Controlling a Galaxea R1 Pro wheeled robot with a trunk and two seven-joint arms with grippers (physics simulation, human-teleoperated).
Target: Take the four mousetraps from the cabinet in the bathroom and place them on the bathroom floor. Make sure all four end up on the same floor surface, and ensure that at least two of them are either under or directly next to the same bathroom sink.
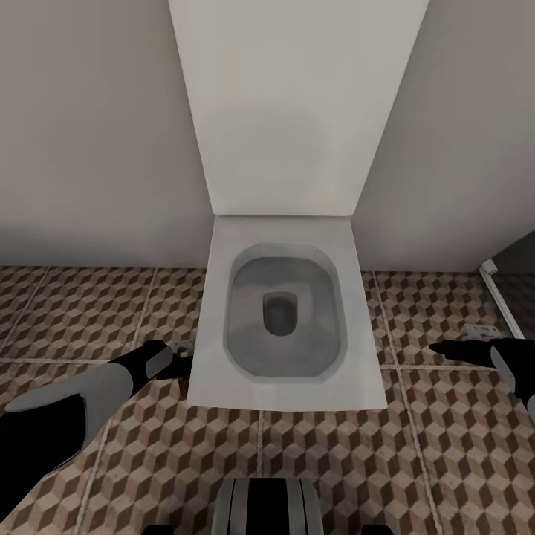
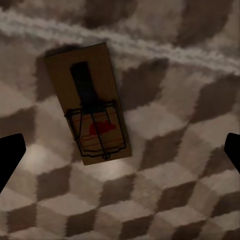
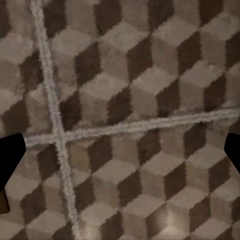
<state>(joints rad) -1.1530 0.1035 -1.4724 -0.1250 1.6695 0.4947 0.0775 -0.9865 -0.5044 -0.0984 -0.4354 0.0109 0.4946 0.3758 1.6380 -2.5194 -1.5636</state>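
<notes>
A white toilet (image 1: 282, 312) is seen from above in the head view, its lid raised against the grey wall (image 1: 89, 134) and its bowl standing on the bathroom floor (image 1: 416, 475) of cube-patterned tiles. The left gripper (image 1: 178, 362) is held low beside the toilet's left edge, close to the floor, and the right gripper (image 1: 453, 349) is held out over the tiles well to the right of the bowl, near a dark panel with a pale frame (image 1: 513, 290) at the right edge of the picture.

In the left wrist view a mousetrap (image 2: 91, 102) is seen lying flat on the tiles, just beside a pale grout line (image 2: 165, 50); its brown board carries a dark wire frame and a red mark. The left gripper's fingers (image 2: 10, 157) are spread wide apart, with the trap between and beyond them, seemingly untouched.

In the right wrist view the fingers (image 3: 11, 150) of the right gripper are likewise set well apart over a crossing of grout lines. A small brown shape (image 3: 4, 202) shows at that picture's edge; what it is cannot be told.
</notes>
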